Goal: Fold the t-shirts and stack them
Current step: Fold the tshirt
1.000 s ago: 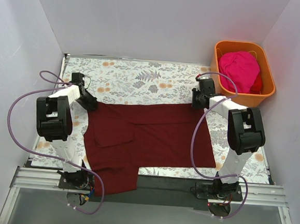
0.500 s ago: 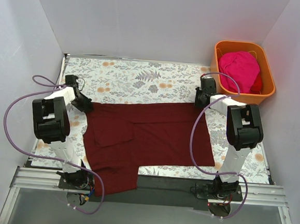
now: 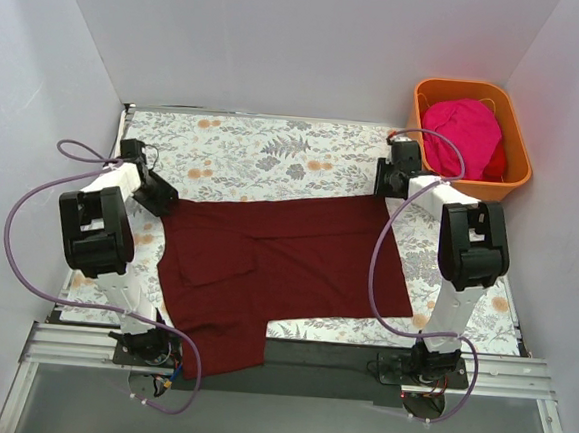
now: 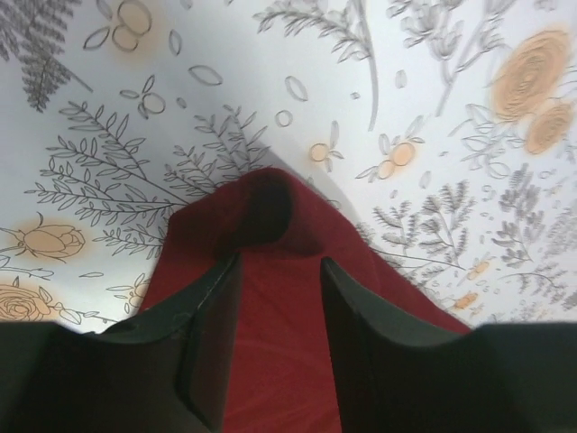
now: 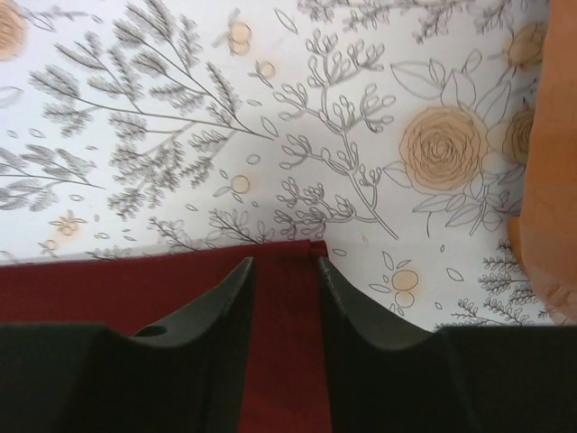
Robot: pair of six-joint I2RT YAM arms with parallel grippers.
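The dark maroon t-shirt [image 3: 286, 261] lies spread flat on the floral table cover, one part hanging over the near edge. My left gripper [image 3: 160, 202] is at its far left corner. In the left wrist view [image 4: 279, 262] the fingers stand apart, with bunched maroon cloth [image 4: 266, 212] at their tips. My right gripper [image 3: 385, 194] is at the far right corner. In the right wrist view [image 5: 285, 262] its fingers stand apart astride the shirt's corner [image 5: 279, 298]. The magenta-pink t-shirt [image 3: 461, 135] lies crumpled in the orange tub [image 3: 472, 187].
The orange tub stands at the far right, and its wall shows at the right edge of the right wrist view [image 5: 550, 207]. White walls close in the table on three sides. The floral cover [image 3: 264, 154] lies bare beyond the shirt.
Both grippers moved outward and toward the far side. The shirt's far left corner shifted a little left with the left gripper. The right corner shifted a little toward the far side and left.
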